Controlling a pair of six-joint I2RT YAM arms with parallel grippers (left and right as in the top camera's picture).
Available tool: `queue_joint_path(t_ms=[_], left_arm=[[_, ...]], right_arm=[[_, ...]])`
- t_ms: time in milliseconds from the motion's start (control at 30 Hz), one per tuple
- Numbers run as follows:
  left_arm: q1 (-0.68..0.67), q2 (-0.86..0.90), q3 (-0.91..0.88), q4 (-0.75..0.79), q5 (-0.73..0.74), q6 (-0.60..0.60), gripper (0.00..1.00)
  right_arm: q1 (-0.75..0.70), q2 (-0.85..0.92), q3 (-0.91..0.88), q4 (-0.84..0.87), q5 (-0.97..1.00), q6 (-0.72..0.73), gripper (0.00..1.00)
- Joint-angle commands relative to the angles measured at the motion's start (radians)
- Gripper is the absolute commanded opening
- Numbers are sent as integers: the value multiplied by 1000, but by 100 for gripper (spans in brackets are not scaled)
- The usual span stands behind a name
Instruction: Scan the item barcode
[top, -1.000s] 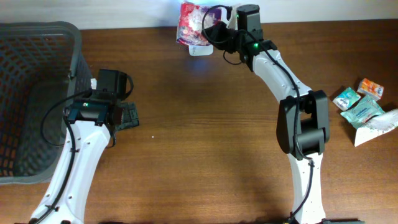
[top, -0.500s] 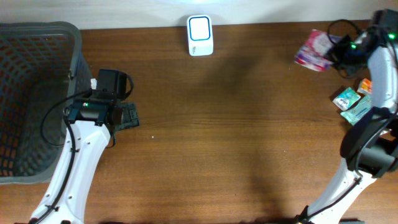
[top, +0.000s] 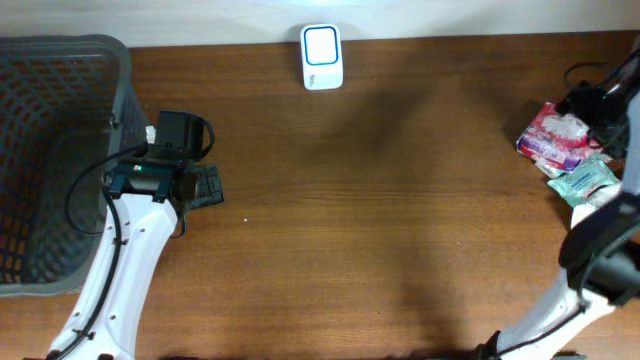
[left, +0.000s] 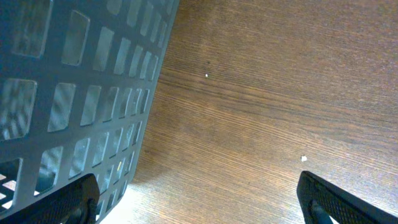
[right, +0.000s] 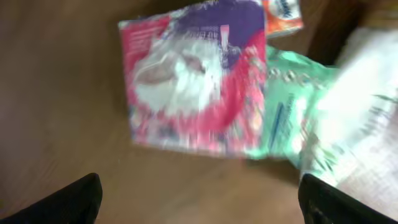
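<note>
The item, a pink and white packet (top: 556, 138), lies flat on the table at the far right, among other packets. In the right wrist view the packet (right: 193, 81) is blurred, just ahead of the fingers. My right gripper (right: 202, 199) is open with only bare wood between its fingertips; from overhead the right gripper (top: 598, 108) sits close to the packet's right side. The white barcode scanner (top: 322, 57) stands at the back middle. My left gripper (top: 205, 186) rests open beside the basket, and the left gripper (left: 199, 202) holds nothing.
A dark mesh basket (top: 118, 95) fills the left end, and the basket's wall (left: 74, 81) is right next to my left fingers. A green packet (top: 583, 180) lies by the pink one. The right wrist view shows the green packet (right: 292, 124), an orange packet (right: 283, 12) and a white bag (right: 367, 93).
My right arm swung from the scanner to the table's right end with the pink packet, then its jaws opened and the packet now lies on the table. The left arm stayed still.
</note>
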Motion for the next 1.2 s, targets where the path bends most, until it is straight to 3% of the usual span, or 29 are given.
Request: queue_joint_path(t_ms=[0, 133, 300, 400, 467, 867, 1033, 1167], left_arm=[[4, -4, -1, 2, 0, -11, 99], [4, -4, -1, 2, 0, -11, 99], [4, -4, -1, 2, 0, -11, 99], [4, -4, -1, 2, 0, -11, 99], [4, -4, -1, 2, 0, -11, 99], [4, -4, -1, 2, 0, -11, 99], [4, -4, -1, 2, 0, -11, 99], [4, -4, -1, 2, 0, -11, 99]], right_arm=[[-4, -208, 8, -78, -84, -9, 95], [3, -391, -25, -240, -113, -21, 95], [180, -777, -397, -126, -133, -41, 96], [309, -931, -568, -203, -327, -34, 99], [372, -969, -622, -271, -447, -34, 99], [415, -913, -634, -354, -436, -72, 99], [415, -927, -645, -339, -434, -166, 99], [415, -1072, -806, -204, -460, -176, 99]])
